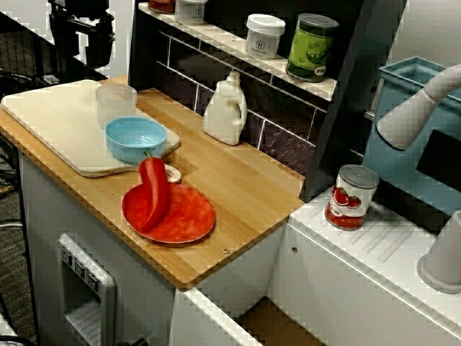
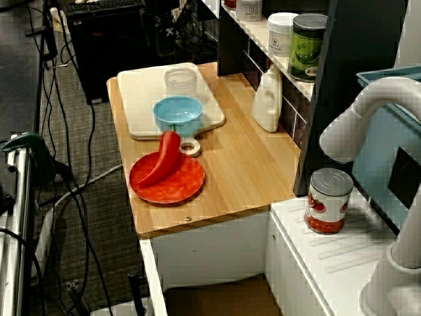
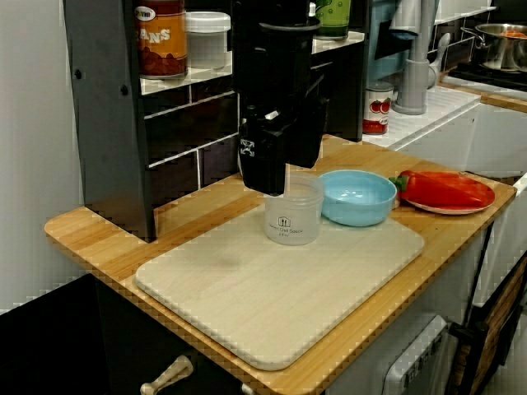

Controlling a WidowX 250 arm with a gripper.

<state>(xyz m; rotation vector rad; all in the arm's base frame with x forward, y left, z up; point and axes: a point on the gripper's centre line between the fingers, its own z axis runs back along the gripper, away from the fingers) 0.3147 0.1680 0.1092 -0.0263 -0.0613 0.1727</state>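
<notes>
Claw (image 3: 272, 185) hung straight down beside cup (image 3: 293, 216), on the side away from the bowl, tip above the height of the cup's rim. Black housing hid the jaws, so opening and grip could not be told. Cup stood upright on board (image 3: 272, 313), toward the board's wall-side edge. Bowl (image 3: 358, 197) sat just beside the cup at the board's end; contact not resolved. Wide bare board lay on the cup's other side and toward the front edge of counter (image 3: 82, 239). Shelf frame (image 3: 107, 115) stood close behind the claw. Pepper (image 3: 440, 189) lay on plate (image 3: 482, 200) past the bowl, near the counter's front edge.
</notes>
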